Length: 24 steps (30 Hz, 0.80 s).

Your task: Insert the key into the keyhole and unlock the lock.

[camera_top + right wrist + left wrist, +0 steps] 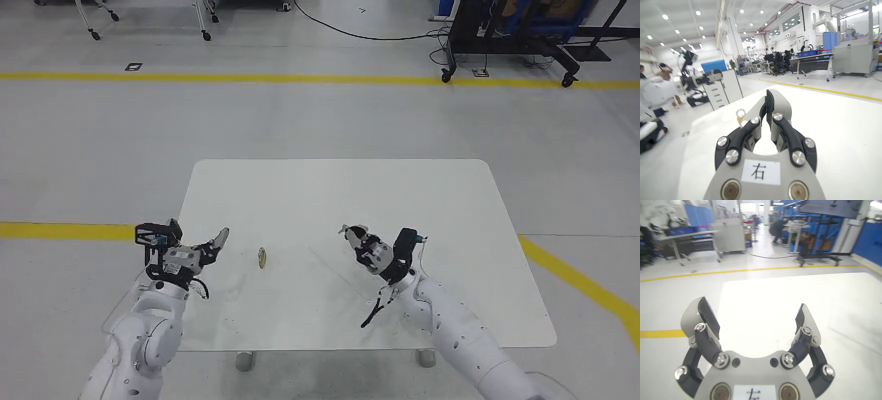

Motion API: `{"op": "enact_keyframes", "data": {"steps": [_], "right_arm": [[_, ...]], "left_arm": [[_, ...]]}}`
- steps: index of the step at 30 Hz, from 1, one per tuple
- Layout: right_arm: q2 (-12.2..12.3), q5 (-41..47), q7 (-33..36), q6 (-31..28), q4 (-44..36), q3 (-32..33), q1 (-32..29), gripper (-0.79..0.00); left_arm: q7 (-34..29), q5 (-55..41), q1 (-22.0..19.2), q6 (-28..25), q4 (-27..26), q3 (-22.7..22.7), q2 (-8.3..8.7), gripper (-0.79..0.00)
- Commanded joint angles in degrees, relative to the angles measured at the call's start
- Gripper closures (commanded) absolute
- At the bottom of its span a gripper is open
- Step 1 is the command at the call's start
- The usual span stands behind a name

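A small brass padlock (262, 258) with a silver shackle lies on the white table (400, 190), between my two grippers. My left gripper (214, 245) hovers just left of it at the table's front left edge. In the left wrist view that gripper (757, 317) stands wide open with nothing between its ribbed pads (709, 315). My right gripper (348, 233) sits to the padlock's right, pointing toward it. Its fingers (767, 94) are shut tight together; I cannot make out a key between them. The padlock (740, 114) peeks out beyond one finger.
Bare white tabletop stretches behind and to the right of both grippers. Yellow floor lines (300, 77) run past the table. A black wheeled stand (510, 45) is far behind; workshop desks and people are in the room beyond.
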Motion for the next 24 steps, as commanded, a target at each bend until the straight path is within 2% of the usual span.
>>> {"op": "enact_keyframes", "data": {"steps": [1, 3, 5, 8, 17, 20, 22, 24], "right_arm": [[-1.39, 6.32, -0.26, -3.94, 1.5, -2.04, 1.26, 0.0], [-2.56, 10.15, -1.56, -7.12, 2.81, -3.54, 2.34, 0.0], [-3.61, 12.63, -2.69, -9.38, 4.56, -4.75, 3.47, 0.0], [-5.18, 15.99, -3.67, -12.14, 6.82, -6.43, 4.89, 0.0], [-5.18, 15.99, -3.67, -12.14, 6.82, -6.43, 4.89, 0.0], [-5.27, 16.66, -3.25, -12.37, 6.21, -6.57, 4.46, 0.0], [-5.8, 21.75, -0.71, -15.07, 5.38, -7.32, 3.25, 0.0], [-6.44, 27.76, 2.49, -15.73, 5.08, -8.16, 3.27, 0.0]], "left_arm": [[-8.3, -27.39, -3.41, -8.03, 1.82, 1.59, -0.13, -0.785], [-14.96, -36.7, -6.67, -11.03, 3.94, 3.94, -0.26, -0.785], [-20.04, -41.62, -9.93, -12.28, 6.35, 5.48, -0.29, -0.785], [-25.97, -47.28, -13.96, -11.84, 10.14, 7.1, -0.34, -0.785], [-25.89, -47.22, -13.66, -11.94, 10.2, 7.3, -0.35, -0.785], [-24.57, -46.74, -12.35, -15.84, 10.55, 8.74, -0.44, -0.785], [-24.91, -52.77, -11.84, -19.3, 11.46, 11.01, -0.8, -0.785], [-28.32, -62.85, -12.72, -22.35, 13.53, 13.2, -1.1, -0.785]]}}
